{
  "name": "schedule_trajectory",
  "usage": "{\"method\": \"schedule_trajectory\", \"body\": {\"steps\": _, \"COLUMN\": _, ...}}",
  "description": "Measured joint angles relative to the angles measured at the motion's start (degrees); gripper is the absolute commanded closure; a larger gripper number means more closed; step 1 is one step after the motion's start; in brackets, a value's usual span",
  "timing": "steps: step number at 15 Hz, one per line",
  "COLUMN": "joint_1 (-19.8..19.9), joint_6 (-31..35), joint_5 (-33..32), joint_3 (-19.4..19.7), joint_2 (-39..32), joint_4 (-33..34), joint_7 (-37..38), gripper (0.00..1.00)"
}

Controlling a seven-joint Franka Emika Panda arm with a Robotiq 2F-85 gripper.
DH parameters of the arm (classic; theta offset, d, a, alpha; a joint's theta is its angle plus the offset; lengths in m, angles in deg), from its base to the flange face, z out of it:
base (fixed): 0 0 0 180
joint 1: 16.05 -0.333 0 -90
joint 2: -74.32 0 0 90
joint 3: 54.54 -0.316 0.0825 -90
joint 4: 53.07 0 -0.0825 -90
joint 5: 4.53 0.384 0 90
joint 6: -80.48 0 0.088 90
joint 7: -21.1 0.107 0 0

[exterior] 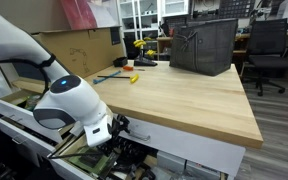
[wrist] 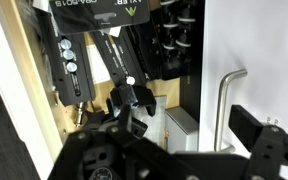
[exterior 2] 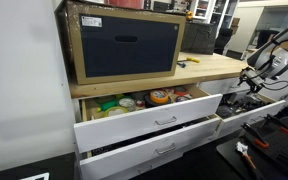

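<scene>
Workshop's wooden worktop (exterior: 184, 95) sits above three open drawers (exterior 2: 159, 122).

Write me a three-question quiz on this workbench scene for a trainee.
1. True or false: the gripper has its jaws open.
2. Which of these stands on the bench top? A a kettle; B a dark bin; C a laptop.
3. Fill in: the gripper hangs over an open ____ full of black tools.
Key: 1 true; 2 B; 3 drawer.
</scene>
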Motion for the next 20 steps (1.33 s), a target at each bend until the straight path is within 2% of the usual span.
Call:
{"method": "schedule_trajectory", "body": {"steps": 5, "joint_1": -6.8, "joint_6": -0.8, "joint_5": 1.9, "joint_3": 6.1, "joint_2": -0.9, "joint_4": 3.3, "joint_7": 0.0, "gripper": 0.00}}
{"method": "schedule_trajectory", "body": {"steps": 7, "joint_1": -8.4, "joint_6": -2.1, "joint_5": 1.9, "joint_3": 7.1, "joint_2": -1.7, "joint_4": 4.7, "joint_7": 0.0, "gripper": 0.00}}
{"method": "schedule_trajectory", "body": {"steps": 10, "joint_1": -10.4, "joint_6": -3.7, "joint_5": 1.9, "joint_3": 8.1, "joint_2": -3.4, "joint_4": 7.4, "joint_7": -0.2, "gripper": 0.00}}
{"method": "schedule_trajectory", "body": {"steps": 15, "joint_1": -12.8, "joint_6": -5.1, "joint_5": 2.0, "joint_3": 10.8, "joint_2": -3.2, "joint_4": 8.1, "joint_7": -1.8, "gripper": 0.00}}
{"method": "schedule_trajectory", "body": {"steps": 20, "joint_1": -13.2, "joint_6": -5.1, "joint_5": 2.0, "joint_3": 11.4, "joint_2": -3.2, "joint_4": 8.2, "joint_7": -4.1, "gripper": 0.00}}
